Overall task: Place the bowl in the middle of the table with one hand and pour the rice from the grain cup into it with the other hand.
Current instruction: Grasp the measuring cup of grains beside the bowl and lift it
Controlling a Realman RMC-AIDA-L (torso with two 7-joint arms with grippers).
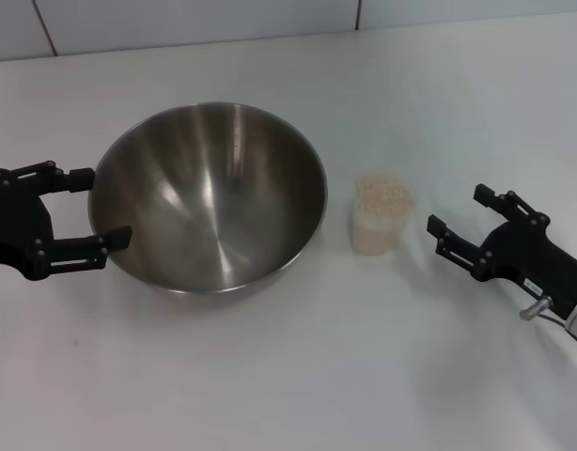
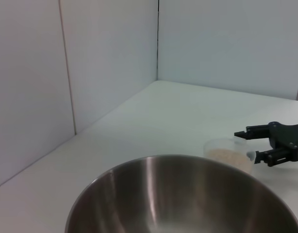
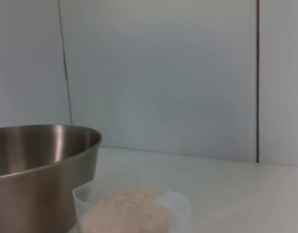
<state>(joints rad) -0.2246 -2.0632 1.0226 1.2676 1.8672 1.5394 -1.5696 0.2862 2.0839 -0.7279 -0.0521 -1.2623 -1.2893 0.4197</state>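
Note:
The steel bowl [image 1: 209, 197] stands upright and empty on the white table [image 1: 317, 376], left of centre. My left gripper [image 1: 108, 207] is open at the bowl's left rim, one finger by the rim's outside and the other overlapping its edge. The clear grain cup [image 1: 382, 214], full of pale rice [image 1: 382, 195], stands just right of the bowl. My right gripper [image 1: 455, 209] is open and empty, a little right of the cup and apart from it. The left wrist view shows the bowl [image 2: 188, 194], the cup [image 2: 229, 155] and the right gripper [image 2: 246, 144]. The right wrist view shows the bowl [image 3: 37, 170] and the cup [image 3: 129, 213].
White wall panels [image 1: 176, 19] run along the table's far edge. The bowl and the cup stand only a small gap apart. Bare tabletop lies in front of both, toward me.

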